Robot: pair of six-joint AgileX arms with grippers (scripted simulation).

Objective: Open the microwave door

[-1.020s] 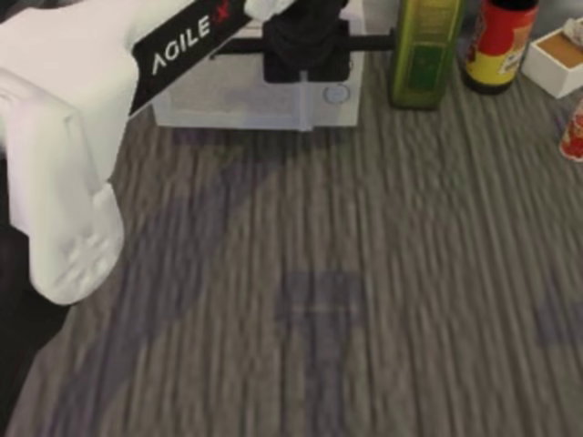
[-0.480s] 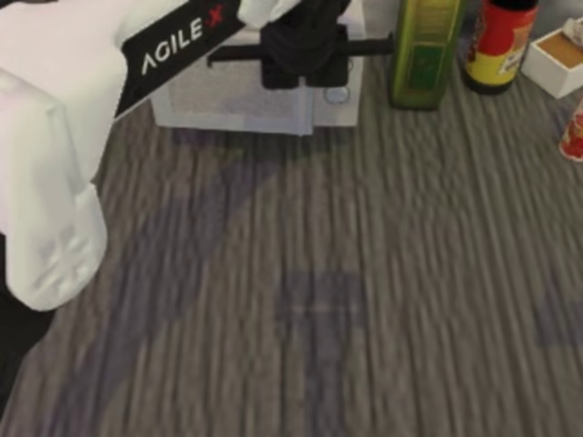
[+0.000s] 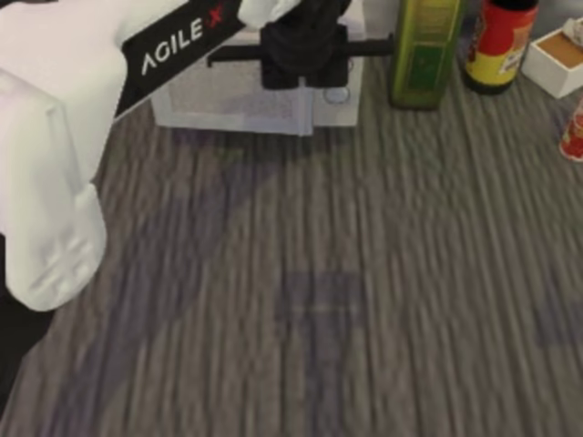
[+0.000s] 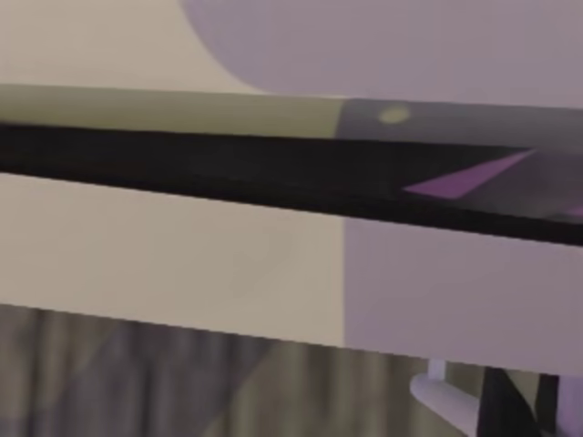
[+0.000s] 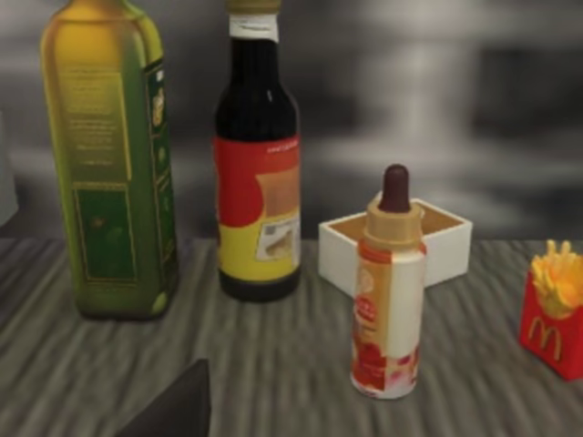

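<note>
- Our left claw (image 3: 303,56) sits at the front of the microwave (image 3: 260,98), at the far edge of the desk (image 3: 346,291) in the top view, over the seam between the microwave door (image 3: 232,102) and the knob panel.
- We cannot tell whether this claw is spread or pressed together: its dark body covers its own tips from above, and the left wrist view shows none of them plainly.
- The microwave door lies directly below and to the left of the claw; its grey mesh window is partly covered by our white left arm (image 3: 64,137), which crosses the microwave's left side.
- One silver knob (image 3: 336,94) shows just right of the claw; any other is hidden under the claw.
- The left wrist view is filled by a pale surface crossed by a dark band; we cannot identify its parts with certainty.
- Our right arm does not appear in the top view. Its wrist view shows only a dark corner at the lower edge, too little to judge the right claw.
- To the right of the left claw stand a green bottle (image 3: 424,50) and a dark sauce bottle (image 3: 499,45), both cut off at the frame's top.
- Farther right are a small white box (image 3: 557,59), a dropper bottle (image 5: 389,291) and a red fries carton (image 5: 554,314).
</note>
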